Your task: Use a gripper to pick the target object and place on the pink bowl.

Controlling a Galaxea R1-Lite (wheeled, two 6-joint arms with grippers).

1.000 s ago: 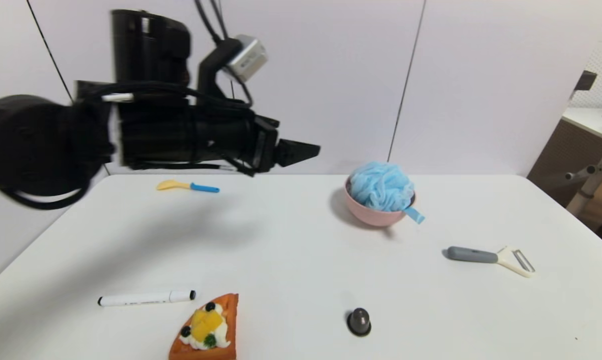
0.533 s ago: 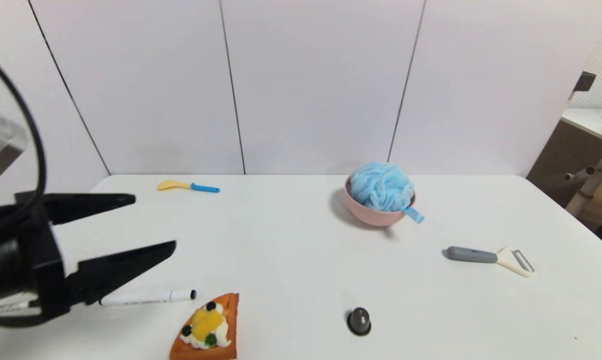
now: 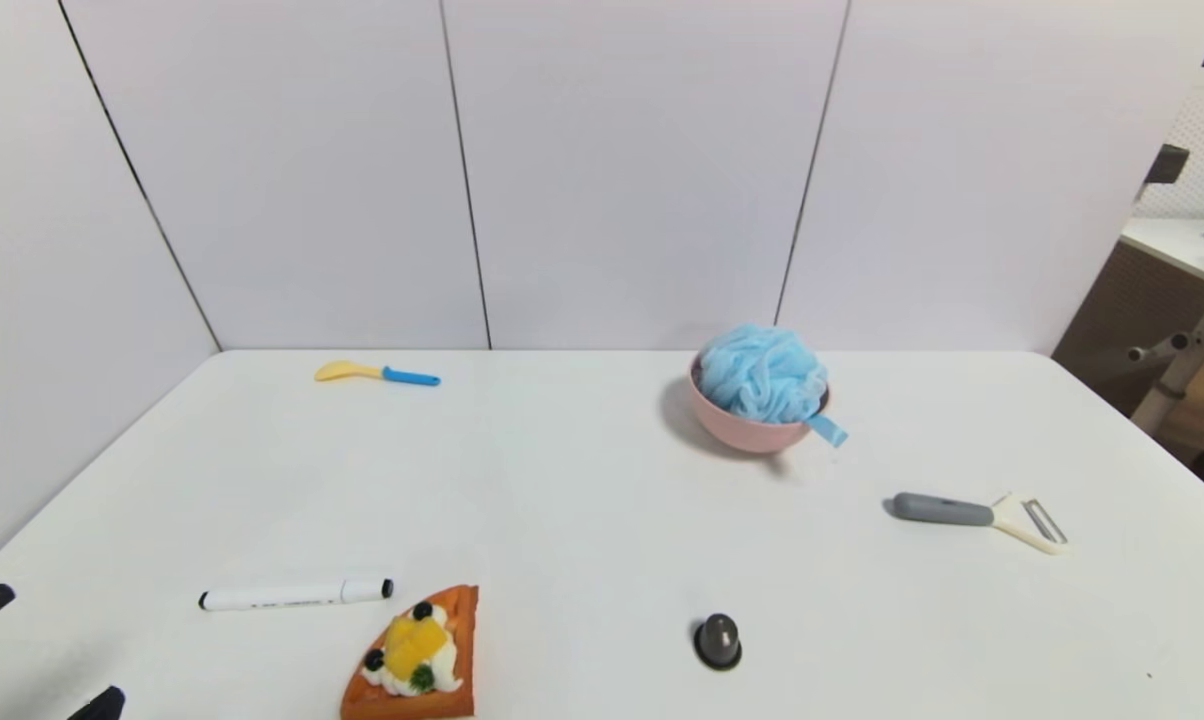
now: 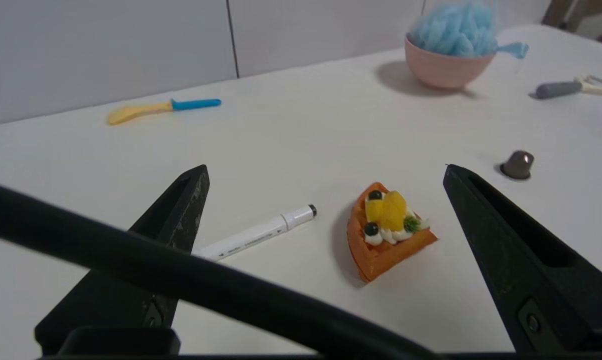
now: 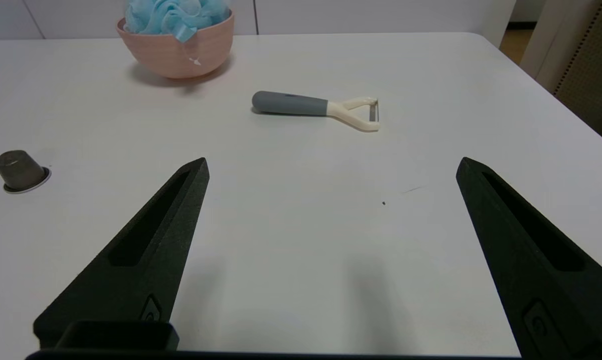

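Left pincer [image 3: 42, 650] mostly cut off, tips apart.

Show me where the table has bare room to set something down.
Widest bare patch: mid-table, bordered by the spoon, pink bowl, marker and waffle slice. Another lies right of the dark capsule, below the peeler. The bowl is full of blue loofah.

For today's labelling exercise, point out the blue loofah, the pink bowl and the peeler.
blue loofah [image 3: 764, 372], head view, middle of the mesh ball.
pink bowl [image 3: 742, 428], head view, front outer wall.
peeler [image 3: 942, 509], head view, grey handle.
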